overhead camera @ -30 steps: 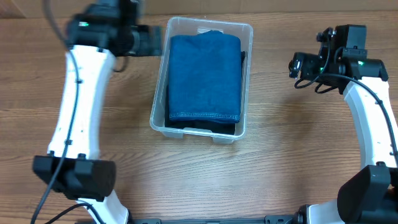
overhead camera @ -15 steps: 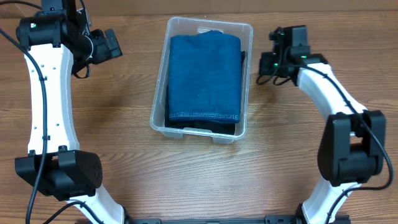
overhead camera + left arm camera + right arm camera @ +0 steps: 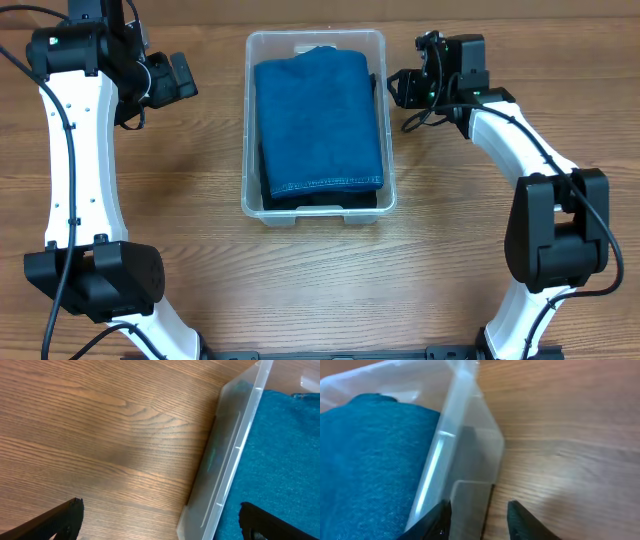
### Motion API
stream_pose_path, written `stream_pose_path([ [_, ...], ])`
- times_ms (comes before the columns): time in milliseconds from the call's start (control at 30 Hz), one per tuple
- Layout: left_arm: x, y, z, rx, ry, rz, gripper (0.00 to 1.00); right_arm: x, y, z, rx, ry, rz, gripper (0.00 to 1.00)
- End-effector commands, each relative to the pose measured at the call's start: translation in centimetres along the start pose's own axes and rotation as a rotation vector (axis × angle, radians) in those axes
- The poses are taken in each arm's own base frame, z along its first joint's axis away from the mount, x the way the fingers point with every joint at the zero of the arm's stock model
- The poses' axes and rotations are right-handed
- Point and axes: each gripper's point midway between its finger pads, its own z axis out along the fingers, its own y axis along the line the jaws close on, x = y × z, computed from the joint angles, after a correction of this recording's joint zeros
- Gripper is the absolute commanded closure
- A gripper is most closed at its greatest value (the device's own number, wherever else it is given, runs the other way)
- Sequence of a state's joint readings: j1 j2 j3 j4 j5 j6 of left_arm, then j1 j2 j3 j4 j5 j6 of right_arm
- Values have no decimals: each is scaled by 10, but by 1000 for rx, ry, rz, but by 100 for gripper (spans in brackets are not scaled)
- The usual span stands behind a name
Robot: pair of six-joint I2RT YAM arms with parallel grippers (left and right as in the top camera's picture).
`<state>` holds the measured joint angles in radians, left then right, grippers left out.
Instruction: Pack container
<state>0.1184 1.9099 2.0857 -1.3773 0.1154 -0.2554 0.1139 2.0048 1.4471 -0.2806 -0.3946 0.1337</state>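
Right fingers [image 3: 522,519] stand partly open at the container [image 3: 249,130], both dark tips outside its right wall at the far right corner. In the right wrist view the inner tip sits against the clear flange. A sliver of counter [image 3: 450,250] shows btwn the flange and the outer tip, so no firm pinch is visible.

Container: clear plastic bin w/ rounded corners and a rim. It rests flat on the counter at top centre of the overhead view, btwn the two arms, long sides running away from the robot bases. A folded blue cloth [image 3: 318,115] fills most of the bin, w/ a stitched hem along its near edge. A dark item [image 3: 320,201] peeks out from under the cloth at the near end and along the right side.

Right arm [image 3: 515,130], white w/ black joints, curves in from the right side, its wrist just beside the bin's right wall.

Left fingers [image 3: 183,78] hang wide open w/ nothing btwn them, well apart from the bin, off to its upper left. In the left wrist view the two black tips sit at the bottom corners, w/ bare wood grain and the bin's left wall btwn them. Left arm [image 3: 80,150], also white, runs up the left side of the counter.

Counter: light brown wood grain.
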Motion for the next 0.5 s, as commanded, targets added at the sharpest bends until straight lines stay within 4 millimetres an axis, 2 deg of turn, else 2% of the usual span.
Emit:
stream_pose_path([
  [0, -1, 3, -1, -17, -5, 16, 0, -26, -32, -24, 121, -72, 40, 48],
  [67, -3, 10, -1, -60, -16, 16, 0, -37, -47, -41, 159, -108, 41, 44],
  [100, -4, 14, -1, -83, -21, 16, 0, -44, -52, -52, 171, -127, 32, 39],
  [200, -5, 18, -2, -104, -28, 16, 0, -53, -73, -78, 256, -142, 33, 21],
  [267, -8, 17, -2, -100, -42, 18, 0, -49, -82, -90, 315, -107, 16, 0],
  [467, -7, 13, -3, -82, -36, 95, 0, -32, -71, -129, 344, 25, 84, 0],
])
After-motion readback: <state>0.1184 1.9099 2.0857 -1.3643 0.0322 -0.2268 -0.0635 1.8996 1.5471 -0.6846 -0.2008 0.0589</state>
